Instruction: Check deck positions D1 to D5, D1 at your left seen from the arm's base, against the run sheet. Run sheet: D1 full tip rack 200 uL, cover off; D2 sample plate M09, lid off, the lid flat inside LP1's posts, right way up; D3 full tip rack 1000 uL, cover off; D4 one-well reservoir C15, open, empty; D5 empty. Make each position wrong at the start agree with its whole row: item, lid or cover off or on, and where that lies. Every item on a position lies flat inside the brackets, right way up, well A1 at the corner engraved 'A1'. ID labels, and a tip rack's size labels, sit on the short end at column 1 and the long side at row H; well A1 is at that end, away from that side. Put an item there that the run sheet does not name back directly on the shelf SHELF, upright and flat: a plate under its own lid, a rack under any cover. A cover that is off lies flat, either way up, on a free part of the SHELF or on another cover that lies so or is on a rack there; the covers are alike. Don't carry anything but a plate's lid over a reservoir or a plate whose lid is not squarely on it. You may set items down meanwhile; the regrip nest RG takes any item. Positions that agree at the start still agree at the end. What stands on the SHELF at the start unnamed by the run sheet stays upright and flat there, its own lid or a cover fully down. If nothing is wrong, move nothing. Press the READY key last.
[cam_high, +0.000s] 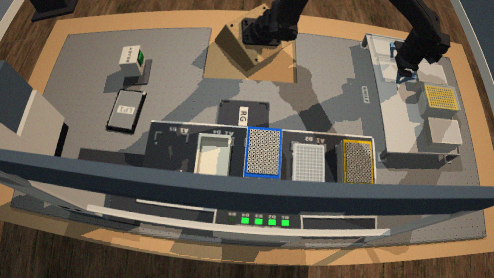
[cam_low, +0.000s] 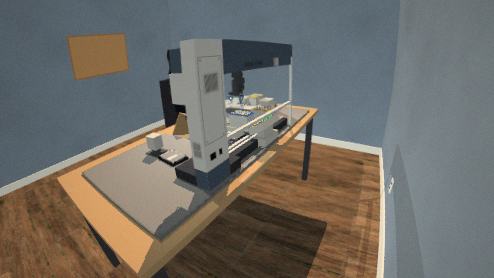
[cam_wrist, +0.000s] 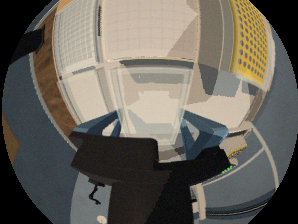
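Observation:
My gripper (cam_high: 406, 74) hangs over the far part of the SHELF (cam_high: 410, 107) at the right. It is shut on a clear cover (cam_wrist: 148, 99), which shows between the blue fingers in the wrist view. On the deck, from right to left, stand a yellow tip rack (cam_high: 358, 161) with its cover off, a white sample plate (cam_high: 308, 161) with its lid off, a blue tip rack (cam_high: 263, 151) with its cover off, an open cream reservoir (cam_high: 214, 153) and an empty position (cam_high: 167, 145). A flat lid lies inside LP1's posts (cam_high: 126, 110).
On the shelf stand an uncovered yellow tip rack (cam_high: 441, 96), a covered pale item (cam_high: 444, 132) and a white item at the far end (cam_high: 381, 50). The regrip nest RG (cam_high: 243, 113) lies behind the deck. The READY key (cam_high: 133, 57) is at the far left. A gantry bar crosses the front.

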